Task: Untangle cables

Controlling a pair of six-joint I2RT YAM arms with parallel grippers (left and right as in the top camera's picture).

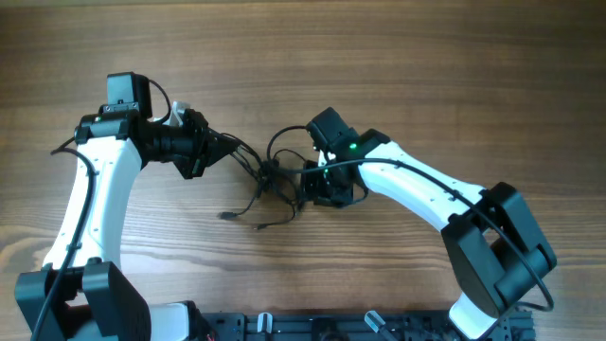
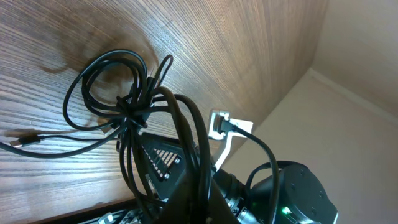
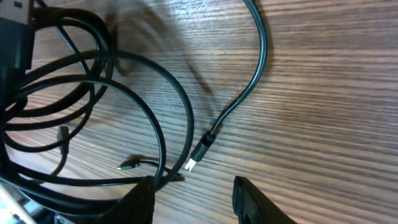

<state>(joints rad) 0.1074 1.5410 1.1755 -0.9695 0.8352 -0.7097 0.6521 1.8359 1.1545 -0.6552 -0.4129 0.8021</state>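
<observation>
The cables point(image 1: 270, 175) are thin black cords knotted in a tangle at the table's middle, with loose plug ends trailing toward the front point(image 1: 228, 216). My left gripper point(image 1: 222, 150) is shut on several strands, which run taut from its jaws to the knot. In the left wrist view the knot point(image 2: 134, 112) hangs in front of the jaws point(image 2: 191, 190). My right gripper point(image 1: 317, 189) is at the tangle's right side. In the right wrist view its fingers point(image 3: 193, 190) are open, cable loops point(image 3: 155, 118) lean on the left finger, and a silvery plug point(image 3: 199, 152) lies between the fingers.
The wooden table point(image 1: 426, 76) extends all round the tangle. A black rail point(image 1: 312, 327) runs along the front edge between the arm bases. The right arm point(image 2: 292, 193) shows behind the knot in the left wrist view.
</observation>
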